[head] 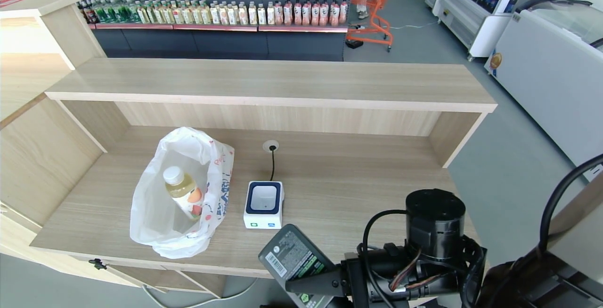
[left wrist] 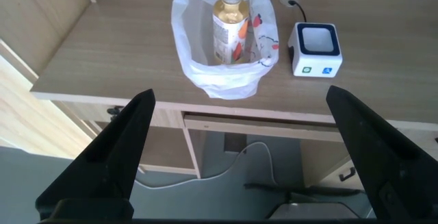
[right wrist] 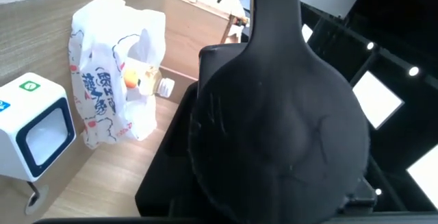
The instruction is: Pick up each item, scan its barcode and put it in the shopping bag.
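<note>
On wooden counter (head: 353,181), bag (head: 153,214) and scanner (head: 264,206); shelves (head: 212,27) beyond

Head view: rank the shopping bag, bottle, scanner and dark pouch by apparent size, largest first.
1. shopping bag
2. dark pouch, though it is nearest the camera, so its rank is unsure
3. scanner and bottle look alike, so they are unranked

On the counter (head: 358,181) the shopping bag (head: 146,204), a bottle (head: 183,192) inside it, stands left of the scanner (head: 264,204); a package (head: 294,258) is before the scanner.
</note>
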Tool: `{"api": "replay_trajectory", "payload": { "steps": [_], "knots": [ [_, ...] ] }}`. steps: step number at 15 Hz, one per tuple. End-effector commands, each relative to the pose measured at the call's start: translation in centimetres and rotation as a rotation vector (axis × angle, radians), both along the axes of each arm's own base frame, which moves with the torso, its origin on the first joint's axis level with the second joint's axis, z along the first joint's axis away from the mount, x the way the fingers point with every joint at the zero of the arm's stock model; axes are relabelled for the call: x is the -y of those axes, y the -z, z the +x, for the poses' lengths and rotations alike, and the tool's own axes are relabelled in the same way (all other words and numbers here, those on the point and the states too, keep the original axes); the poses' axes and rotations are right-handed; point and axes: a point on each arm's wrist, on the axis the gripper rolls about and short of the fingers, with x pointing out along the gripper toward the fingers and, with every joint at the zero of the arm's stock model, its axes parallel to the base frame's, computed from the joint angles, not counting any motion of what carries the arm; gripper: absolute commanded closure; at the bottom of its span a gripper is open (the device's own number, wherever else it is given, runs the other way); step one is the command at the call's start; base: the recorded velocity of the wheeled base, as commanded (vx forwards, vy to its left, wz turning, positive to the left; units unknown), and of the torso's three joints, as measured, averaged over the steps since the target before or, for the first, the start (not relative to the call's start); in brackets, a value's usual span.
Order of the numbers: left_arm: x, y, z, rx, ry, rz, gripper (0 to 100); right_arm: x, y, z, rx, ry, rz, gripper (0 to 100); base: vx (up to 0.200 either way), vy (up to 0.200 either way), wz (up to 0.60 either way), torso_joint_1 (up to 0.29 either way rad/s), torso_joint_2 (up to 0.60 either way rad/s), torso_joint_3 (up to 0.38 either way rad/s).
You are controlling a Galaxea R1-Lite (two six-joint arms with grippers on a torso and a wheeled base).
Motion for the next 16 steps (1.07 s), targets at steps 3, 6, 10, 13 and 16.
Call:
{"api": "replay_trajectory", "payload": {
  "steps": [3,6,10,13,16],
  "knots": [
    [0.0,0.0,0.0,0.0,0.0,0.0,0,0.1,-0.2,-0.1,-0.007,0.003,0.001,100,0.0,0.0,0.0,0.0,0.0,0.0],
    [0.0,0.0,0.0,0.0,0.0,0.0,0,0.1,-0.3,-0.1,-0.02,0.0,0.001,100,0.0,0.0,0.0,0.0,0.0,0.0],
    [0.0,0.0,0.0,0.0,0.0,0.0,0,0.3,-0.8,-0.2,-0.019,0.003,0.011,100,0.0,0.0,0.0,0.0,0.0,0.0],
    [0.0,0.0,0.0,0.0,0.0,0.0,0,1.4,-3.3,-1.5,-0.151,0.03,0.052,100,0.0,0.0,0.0,0.0,0.0,0.0],
    [0.0,0.0,0.0,0.0,0.0,0.0,0,4.7,-9.4,-3.5,-0.495,0.417,0.309,100,0.0,0.0,0.0,0.0,0.0,0.0]
  ]
}}
